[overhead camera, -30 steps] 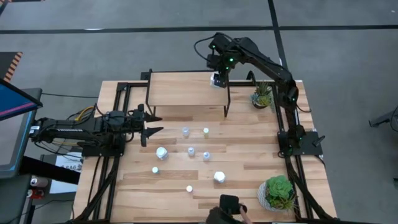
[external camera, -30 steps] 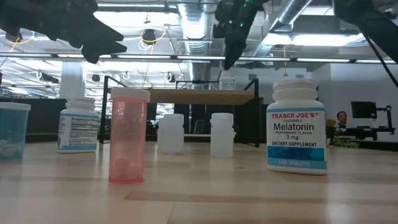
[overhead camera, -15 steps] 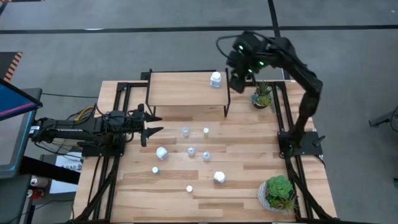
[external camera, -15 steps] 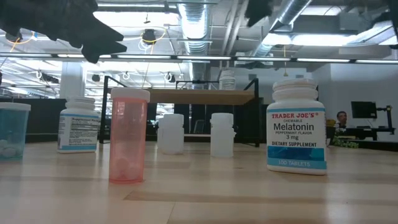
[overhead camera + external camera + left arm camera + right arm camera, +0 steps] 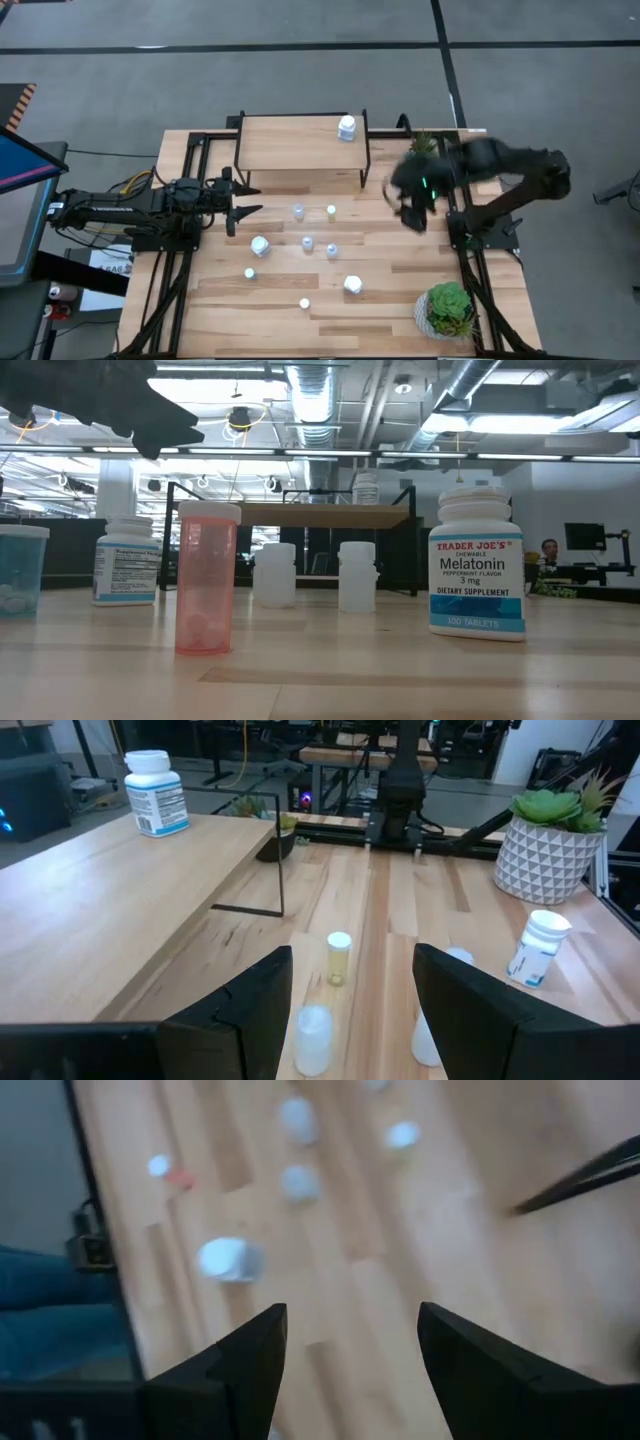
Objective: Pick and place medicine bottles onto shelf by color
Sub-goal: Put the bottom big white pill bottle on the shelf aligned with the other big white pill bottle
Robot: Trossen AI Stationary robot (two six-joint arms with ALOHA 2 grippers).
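Observation:
The shelf [image 5: 295, 145] stands at the table's far side with one white bottle [image 5: 347, 127] upright on its right end; the bottle also shows in the low view [image 5: 366, 487] and the left wrist view [image 5: 156, 792]. Several small bottles stand on the table in front of it, among them a yellowish one [image 5: 331, 211], a pale one [image 5: 298, 211] and larger white ones [image 5: 260, 245] [image 5: 352, 285]. My right gripper [image 5: 405, 203] [image 5: 350, 1325] is open and empty over the table, right of the shelf. My left gripper [image 5: 245, 205] [image 5: 352, 980] is open and empty at the table's left.
A potted plant [image 5: 449, 308] stands at the near right corner, and a smaller one [image 5: 422, 145] is at the far right, beside the shelf. In the low view a pink bottle [image 5: 207, 575] and a Melatonin bottle [image 5: 477, 563] stand nearest. The shelf's black legs [image 5: 364, 170] stand near the bottles.
My right gripper has left the white bottle on the shelf's right end. It rose, then swung toward the table's right and near side, and now hangs over the table beside the shelf. The bottle stays upright on the shelf. A hand at the near edge has withdrawn.

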